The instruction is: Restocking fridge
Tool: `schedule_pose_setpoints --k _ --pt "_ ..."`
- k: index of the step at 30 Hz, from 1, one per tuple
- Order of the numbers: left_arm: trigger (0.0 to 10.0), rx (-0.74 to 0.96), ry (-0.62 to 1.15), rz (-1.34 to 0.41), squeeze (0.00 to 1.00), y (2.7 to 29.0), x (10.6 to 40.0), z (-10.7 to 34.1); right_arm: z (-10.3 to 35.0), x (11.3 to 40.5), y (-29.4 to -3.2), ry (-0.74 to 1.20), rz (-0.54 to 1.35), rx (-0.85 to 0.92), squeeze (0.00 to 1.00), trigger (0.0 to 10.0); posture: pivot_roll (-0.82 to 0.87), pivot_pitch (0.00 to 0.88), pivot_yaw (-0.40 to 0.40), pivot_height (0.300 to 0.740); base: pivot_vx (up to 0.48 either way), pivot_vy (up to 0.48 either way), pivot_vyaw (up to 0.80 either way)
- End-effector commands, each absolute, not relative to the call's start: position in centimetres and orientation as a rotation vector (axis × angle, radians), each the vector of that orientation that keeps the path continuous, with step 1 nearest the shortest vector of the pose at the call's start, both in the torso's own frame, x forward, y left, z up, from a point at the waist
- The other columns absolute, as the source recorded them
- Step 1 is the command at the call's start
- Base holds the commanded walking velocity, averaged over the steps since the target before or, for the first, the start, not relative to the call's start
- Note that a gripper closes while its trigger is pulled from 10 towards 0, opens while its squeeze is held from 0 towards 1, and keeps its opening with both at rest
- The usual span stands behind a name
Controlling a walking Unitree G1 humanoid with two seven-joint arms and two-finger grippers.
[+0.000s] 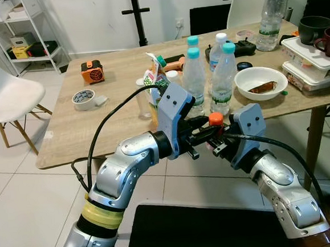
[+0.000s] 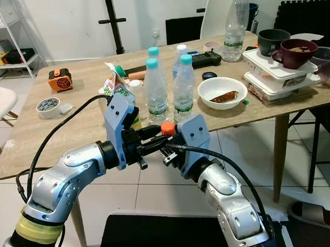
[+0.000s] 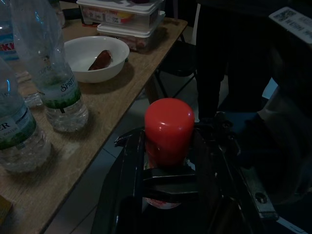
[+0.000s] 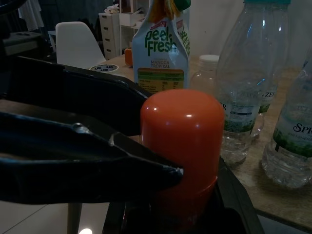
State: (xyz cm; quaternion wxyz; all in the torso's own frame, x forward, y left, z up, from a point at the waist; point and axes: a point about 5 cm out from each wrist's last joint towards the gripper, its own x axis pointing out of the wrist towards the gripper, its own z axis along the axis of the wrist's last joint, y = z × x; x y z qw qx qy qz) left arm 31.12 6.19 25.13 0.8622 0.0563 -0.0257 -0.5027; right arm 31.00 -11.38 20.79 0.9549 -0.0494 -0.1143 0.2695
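Observation:
A small bottle with an orange cap (image 1: pixel 215 118) is held in the air just in front of the table's front edge (image 1: pixel 70 154); its body is hidden by fingers. My left gripper (image 1: pixel 204 129) reaches in from the left and is shut on it, its black fingers (image 3: pixel 130 165) flanking the cap (image 3: pixel 169 126). My right gripper (image 1: pixel 216 141) comes from the right and grips the bottle lower down, below the cap (image 4: pixel 183 141). On the table behind stand three clear water bottles (image 1: pixel 194 78) with blue caps and a Peel Fresh juice carton (image 1: pixel 157 78).
The wooden table also holds a white bowl (image 1: pixel 261 83) with food, stacked food containers (image 1: pixel 311 60), a dark mug (image 1: pixel 315 28), a tall bottle (image 1: pixel 273 12), a tape roll (image 1: pixel 83 99) and an orange device (image 1: pixel 93 72). A white chair (image 1: pixel 3 96) stands at the left.

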Motion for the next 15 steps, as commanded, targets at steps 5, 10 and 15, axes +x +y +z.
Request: schedule_pose_setpoints --k 5,10,15 --pt "10.0 0.127 -0.065 -1.002 0.15 6.8 31.4 24.9 20.3 31.3 -12.5 -0.208 0.481 -0.088 0.0 10.0 -0.05 0.16 0.077 0.74 0.0 0.0 0.0" --pt "10.0 0.06 -0.09 -1.008 1.0 7.3 31.1 25.5 19.6 31.5 -13.0 -0.186 0.435 -0.087 0.0 10.0 -0.05 0.157 0.08 0.74 0.0 0.0 0.0" --pt "10.0 -0.152 -0.086 -0.95 0.0 11.4 29.5 25.3 17.8 32.2 -15.7 -0.132 0.185 -0.111 0.0 10.0 -0.05 0.16 0.088 0.74 0.0 0.0 0.0"
